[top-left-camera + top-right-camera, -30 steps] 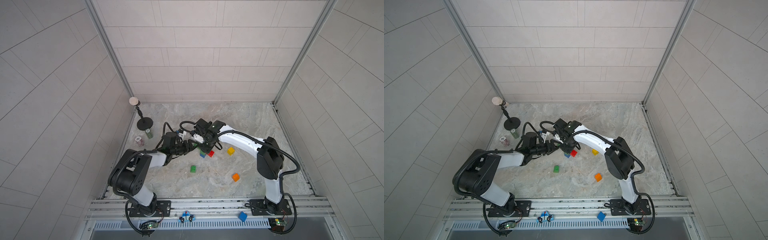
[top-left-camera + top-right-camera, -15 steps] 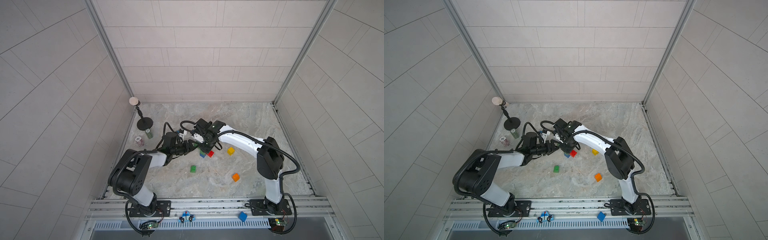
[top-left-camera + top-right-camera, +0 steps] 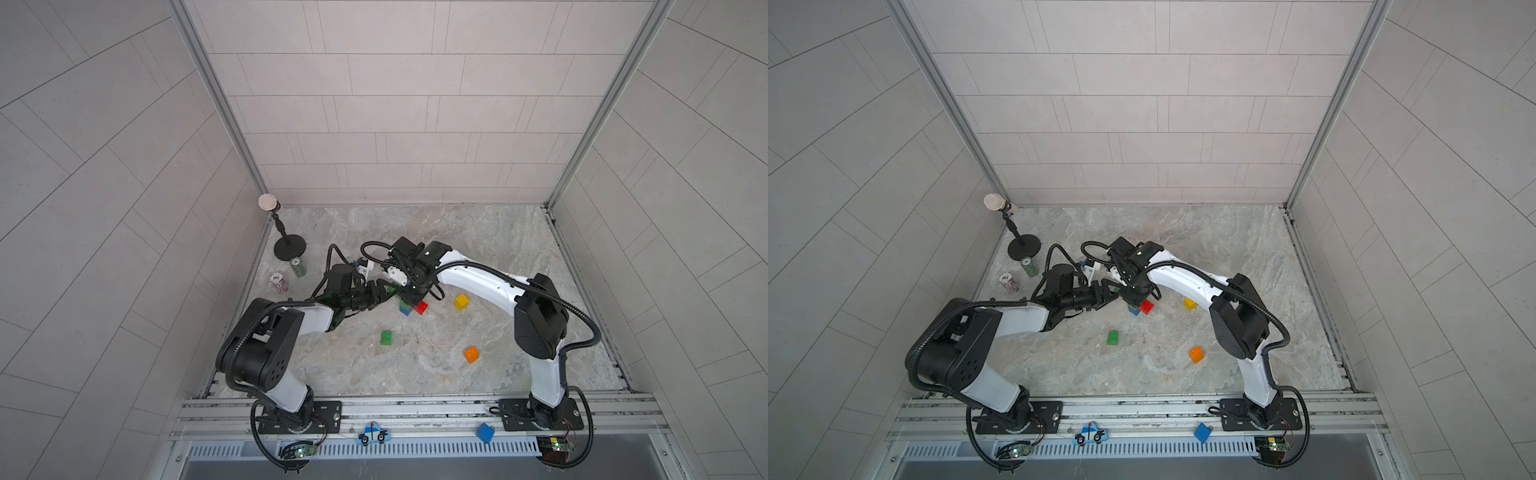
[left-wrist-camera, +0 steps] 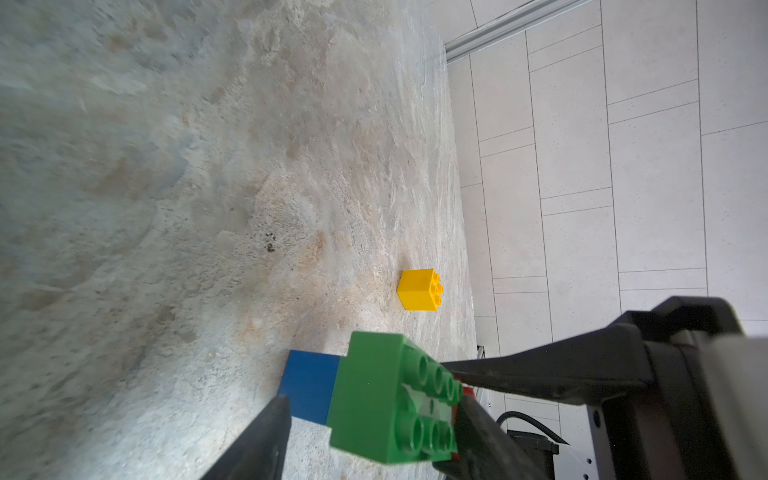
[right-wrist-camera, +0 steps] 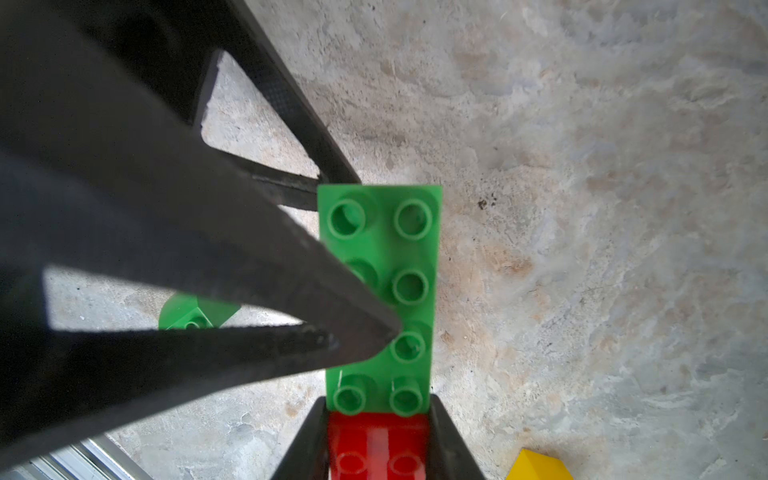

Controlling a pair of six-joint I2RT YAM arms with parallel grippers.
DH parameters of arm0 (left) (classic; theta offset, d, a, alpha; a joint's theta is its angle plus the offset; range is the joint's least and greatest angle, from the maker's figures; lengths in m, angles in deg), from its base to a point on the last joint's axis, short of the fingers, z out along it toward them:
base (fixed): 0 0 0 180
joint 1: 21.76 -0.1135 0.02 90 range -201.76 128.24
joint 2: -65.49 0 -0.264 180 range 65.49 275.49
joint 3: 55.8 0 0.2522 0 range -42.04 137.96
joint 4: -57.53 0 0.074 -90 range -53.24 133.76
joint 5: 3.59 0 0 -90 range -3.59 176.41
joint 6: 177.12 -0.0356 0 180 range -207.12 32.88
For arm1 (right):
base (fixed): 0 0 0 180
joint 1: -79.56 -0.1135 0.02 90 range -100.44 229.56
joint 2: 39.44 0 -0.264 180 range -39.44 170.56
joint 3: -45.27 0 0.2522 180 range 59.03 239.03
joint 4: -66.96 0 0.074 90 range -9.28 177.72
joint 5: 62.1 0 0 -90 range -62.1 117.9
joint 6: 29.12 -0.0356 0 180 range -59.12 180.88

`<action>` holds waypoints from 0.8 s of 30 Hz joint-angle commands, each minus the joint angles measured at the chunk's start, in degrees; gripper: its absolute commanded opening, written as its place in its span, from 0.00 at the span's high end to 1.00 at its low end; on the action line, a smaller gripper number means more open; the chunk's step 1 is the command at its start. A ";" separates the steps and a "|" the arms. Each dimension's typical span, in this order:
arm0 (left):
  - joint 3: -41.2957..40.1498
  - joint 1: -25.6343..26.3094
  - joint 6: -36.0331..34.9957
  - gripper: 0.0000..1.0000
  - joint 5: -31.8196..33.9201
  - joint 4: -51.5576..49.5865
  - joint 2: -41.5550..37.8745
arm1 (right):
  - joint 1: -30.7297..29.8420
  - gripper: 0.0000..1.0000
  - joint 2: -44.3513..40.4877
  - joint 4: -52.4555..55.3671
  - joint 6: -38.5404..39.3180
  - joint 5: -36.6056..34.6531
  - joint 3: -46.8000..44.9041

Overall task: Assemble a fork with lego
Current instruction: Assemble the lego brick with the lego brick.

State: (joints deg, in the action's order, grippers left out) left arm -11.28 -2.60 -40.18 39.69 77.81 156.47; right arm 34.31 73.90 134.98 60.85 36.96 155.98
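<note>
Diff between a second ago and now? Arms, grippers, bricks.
Nothing visibly changed. The right gripper stays shut on the red brick. The left gripper stays open, its fingers either side of the long green brick. The yellow brick, the orange brick and the small green brick lie where they were.

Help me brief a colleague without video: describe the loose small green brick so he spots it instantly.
On the marble tabletop, the left arm and right arm meet at a long green brick beside a red brick. Toward the front rail, the small green brick lies alone. It is short and untouched, unlike the long green one.
</note>
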 commanded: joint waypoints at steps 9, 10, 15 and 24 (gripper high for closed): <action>1.32 0.36 -0.17 0.33 -0.82 1.56 -0.06 | -0.11 0.60 -1.45 -0.37 0.25 4.12 -1.27; 1.27 0.37 -0.18 0.33 -0.83 1.56 -0.10 | -0.12 0.59 -1.54 -0.37 0.24 4.27 -1.20; 1.14 0.35 -0.27 0.33 -0.70 1.56 -0.28 | 0.08 0.57 -1.45 -0.33 -0.01 3.99 -1.28; 1.31 0.37 -0.27 0.31 -0.65 1.48 -0.62 | 0.21 0.06 -3.86 -1.78 -1.03 4.52 -1.15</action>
State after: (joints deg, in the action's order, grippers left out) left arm -11.28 -2.60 -40.18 39.69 77.81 156.47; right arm 34.35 73.37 133.10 59.67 41.04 155.10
